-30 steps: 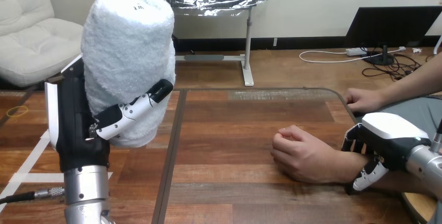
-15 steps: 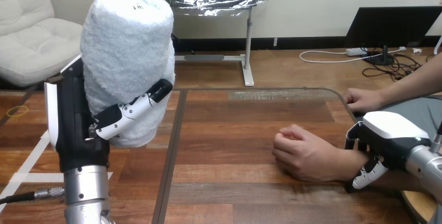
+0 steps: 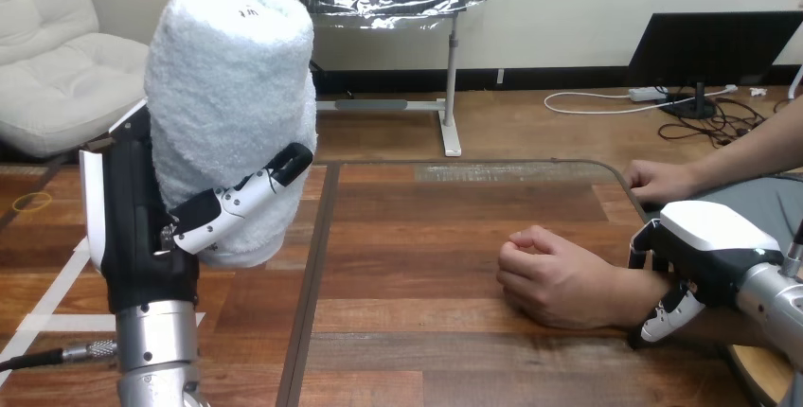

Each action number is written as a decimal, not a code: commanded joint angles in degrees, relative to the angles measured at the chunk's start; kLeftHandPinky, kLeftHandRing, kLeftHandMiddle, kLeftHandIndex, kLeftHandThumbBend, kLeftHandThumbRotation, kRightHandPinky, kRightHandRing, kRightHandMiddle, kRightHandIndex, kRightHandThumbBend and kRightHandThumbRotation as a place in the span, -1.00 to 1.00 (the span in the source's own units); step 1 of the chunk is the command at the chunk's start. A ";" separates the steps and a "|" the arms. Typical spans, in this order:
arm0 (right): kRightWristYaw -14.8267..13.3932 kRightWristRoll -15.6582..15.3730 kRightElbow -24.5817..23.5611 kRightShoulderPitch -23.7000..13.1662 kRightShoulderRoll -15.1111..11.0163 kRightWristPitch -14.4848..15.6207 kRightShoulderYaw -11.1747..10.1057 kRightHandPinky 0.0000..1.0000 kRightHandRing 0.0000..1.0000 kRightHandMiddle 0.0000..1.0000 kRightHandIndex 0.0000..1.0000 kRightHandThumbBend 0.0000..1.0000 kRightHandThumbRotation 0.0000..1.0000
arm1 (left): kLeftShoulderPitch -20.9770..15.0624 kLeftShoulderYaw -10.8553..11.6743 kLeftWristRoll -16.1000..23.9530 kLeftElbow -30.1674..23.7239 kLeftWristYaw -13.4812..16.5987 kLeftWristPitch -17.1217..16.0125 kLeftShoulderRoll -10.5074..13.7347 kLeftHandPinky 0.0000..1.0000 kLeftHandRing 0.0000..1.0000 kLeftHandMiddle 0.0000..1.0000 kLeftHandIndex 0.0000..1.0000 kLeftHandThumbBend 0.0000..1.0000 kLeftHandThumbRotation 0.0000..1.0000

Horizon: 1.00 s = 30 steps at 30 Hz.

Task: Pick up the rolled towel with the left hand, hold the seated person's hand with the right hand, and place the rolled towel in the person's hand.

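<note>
Over near the table's (image 3: 417, 227) left edge, the left hand (image 3: 142, 237) grips the rolled towel (image 3: 232, 95), which stands upright and is lifted clear of the wood; the hand's thumb (image 3: 241, 199) is wrapped across the roll's lower front. Toward the right edge, the person's hand (image 3: 559, 279) rests on the table as a loose fist. Just right of it, the right hand (image 3: 705, 246) sits over the person's wrist (image 3: 625, 298), clasping it with fingers (image 3: 644, 241) bent down the far side and its thumb on the near side.
</note>
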 commanded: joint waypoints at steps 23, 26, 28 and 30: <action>5.32 -1.69 -1.42 0.53 1.57 3.92 2.76 0.09 0.45 0.49 0.47 0.83 -0.51 | -4.75 0.57 -0.06 -1.55 0.42 -2.18 0.00 -0.62 -0.49 -0.38 -0.26 0.12 -1.00; 5.88 -1.57 -1.55 0.44 1.58 4.22 2.70 0.10 0.47 0.51 0.49 0.85 -0.50 | -4.73 0.55 -0.32 -1.45 0.25 -2.37 0.04 -0.62 -0.49 -0.38 -0.26 0.13 -1.00; 6.19 -1.44 -1.55 0.39 1.61 4.35 2.63 0.10 0.48 0.51 0.50 0.85 -0.50 | -4.68 0.55 -0.33 -1.49 0.24 -2.35 0.05 -0.62 -0.49 -0.38 -0.26 0.13 -1.00; 6.55 -1.42 -1.75 0.37 1.60 4.56 2.60 0.11 0.48 0.52 0.51 0.86 -0.49 | -4.66 0.57 -0.28 -1.51 0.28 -2.33 0.06 -0.62 -0.49 -0.38 -0.26 0.13 -1.00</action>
